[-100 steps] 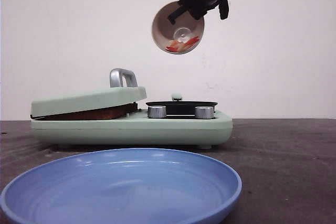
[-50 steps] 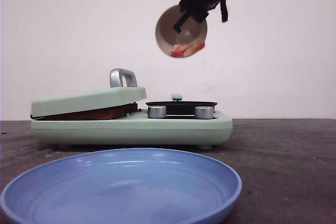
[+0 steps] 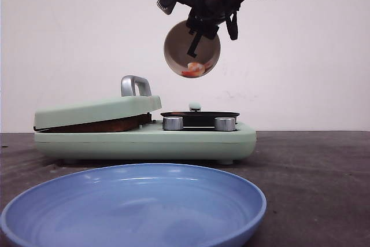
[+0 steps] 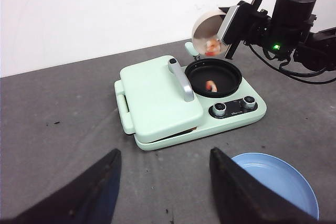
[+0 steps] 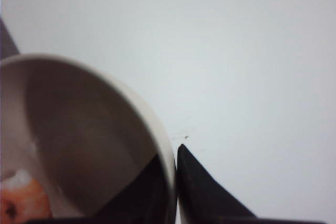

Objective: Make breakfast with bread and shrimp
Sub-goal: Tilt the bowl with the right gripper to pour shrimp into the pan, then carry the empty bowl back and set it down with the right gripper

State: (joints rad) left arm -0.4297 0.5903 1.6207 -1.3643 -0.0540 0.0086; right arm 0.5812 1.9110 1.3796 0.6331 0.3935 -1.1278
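My right gripper (image 3: 199, 30) is shut on the rim of a beige bowl (image 3: 192, 49), held tipped on its side high above the black round pan (image 3: 199, 115). Pinkish-orange shrimp (image 3: 193, 69) lie at the bowl's lowest edge and also show in the right wrist view (image 5: 21, 203). One shrimp (image 4: 211, 85) lies in the pan (image 4: 226, 72). A brown bread edge (image 3: 98, 124) shows under the maker's closed lid (image 3: 95, 111); the rest of the bread is hidden. My left gripper (image 4: 163, 151) is open and empty, above the table in front of the maker.
The mint-green breakfast maker (image 3: 144, 140) stands mid-table with a metal lid handle (image 3: 134, 85) and two knobs (image 3: 172, 123). A large blue plate (image 3: 133, 206) lies in front of it and shows in the left wrist view (image 4: 278, 182).
The bowl has moved a little left and down, and the wrist has rotated. The shrimp have slid toward the bowl's lowest rim.
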